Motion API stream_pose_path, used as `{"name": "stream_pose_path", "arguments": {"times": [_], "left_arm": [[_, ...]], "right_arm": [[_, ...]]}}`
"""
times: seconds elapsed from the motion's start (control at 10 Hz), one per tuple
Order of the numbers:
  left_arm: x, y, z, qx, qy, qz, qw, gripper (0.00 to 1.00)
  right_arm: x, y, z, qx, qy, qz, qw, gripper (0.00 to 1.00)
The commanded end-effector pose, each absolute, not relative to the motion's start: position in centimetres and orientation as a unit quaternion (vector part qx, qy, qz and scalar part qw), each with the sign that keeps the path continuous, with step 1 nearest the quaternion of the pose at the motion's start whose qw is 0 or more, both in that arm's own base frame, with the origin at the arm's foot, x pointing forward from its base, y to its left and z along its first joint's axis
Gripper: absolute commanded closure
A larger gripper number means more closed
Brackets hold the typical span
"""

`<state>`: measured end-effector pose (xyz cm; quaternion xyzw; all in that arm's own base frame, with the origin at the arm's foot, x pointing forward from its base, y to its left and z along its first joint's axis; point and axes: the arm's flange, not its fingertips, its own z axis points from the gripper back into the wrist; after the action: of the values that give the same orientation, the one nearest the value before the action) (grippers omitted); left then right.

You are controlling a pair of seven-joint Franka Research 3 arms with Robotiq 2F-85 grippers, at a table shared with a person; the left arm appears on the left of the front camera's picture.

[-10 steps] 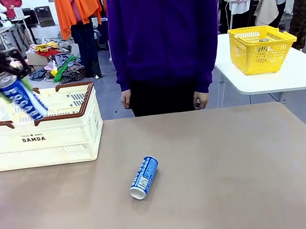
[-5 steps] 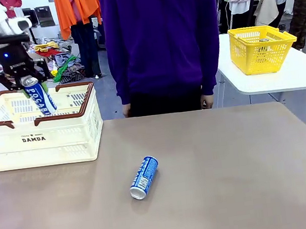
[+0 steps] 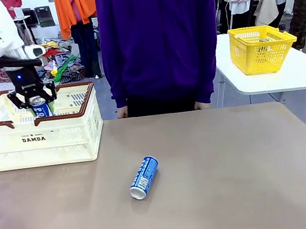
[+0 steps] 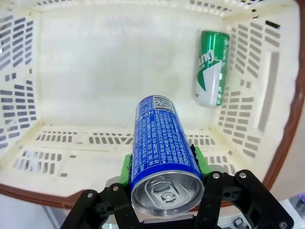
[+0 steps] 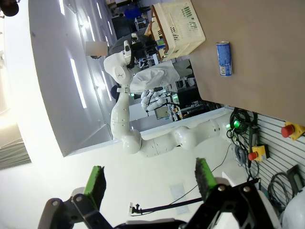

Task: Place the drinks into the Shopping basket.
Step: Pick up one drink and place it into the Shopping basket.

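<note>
My left gripper (image 3: 35, 104) is shut on a blue can (image 3: 42, 109) with white lettering and holds it upright, lowered inside the cream Shopping basket (image 3: 39, 141) at the table's far left. In the left wrist view the held blue can (image 4: 162, 152) sits between the green pads (image 4: 126, 167), silver top toward the camera, above the basket's floor (image 4: 95, 62). A green can (image 4: 211, 68) lies on that floor by a side wall. Another blue can (image 3: 144, 177) lies on its side mid-table. My right gripper (image 5: 150, 179) is open, high off the table, holding nothing.
A person in a purple top (image 3: 161, 41) stands at the table's far edge, hands down. A yellow basket (image 3: 260, 48) sits on a separate white table (image 3: 282, 79) at the back right. The brown tabletop (image 3: 234, 183) is bare around the lying can.
My left gripper has carried the blue can rightward and down from the basket's left rim into the basket, turning it from tilted to upright. The can on the table has not moved.
</note>
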<state>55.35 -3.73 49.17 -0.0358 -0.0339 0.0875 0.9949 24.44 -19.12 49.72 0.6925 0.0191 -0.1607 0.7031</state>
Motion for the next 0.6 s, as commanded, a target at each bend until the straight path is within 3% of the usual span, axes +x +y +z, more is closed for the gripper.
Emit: {"name": "stream_pose_path", "arguments": {"times": [0.0,0.2,0.3,0.5], "left_arm": [[55.6,-3.9,50.3,-0.023,-0.027,0.082,0.996,1.00],[55.4,-4.3,51.9,-0.039,-0.017,0.112,0.993,1.00],[55.5,-4.2,48.8,-0.034,-0.022,0.083,0.996,1.00],[55.5,-4.2,48.8,-0.034,-0.022,0.083,0.996,1.00]], "right_arm": [[24.4,-19.1,50.0,0.694,0.016,-0.159,0.702,0.00],[24.4,-19.1,50.0,0.694,0.016,-0.159,0.702,0.00],[24.4,-19.1,50.0,0.694,0.016,-0.159,0.702,0.00],[24.4,-19.1,50.0,0.694,0.016,-0.159,0.702,0.00]]}}
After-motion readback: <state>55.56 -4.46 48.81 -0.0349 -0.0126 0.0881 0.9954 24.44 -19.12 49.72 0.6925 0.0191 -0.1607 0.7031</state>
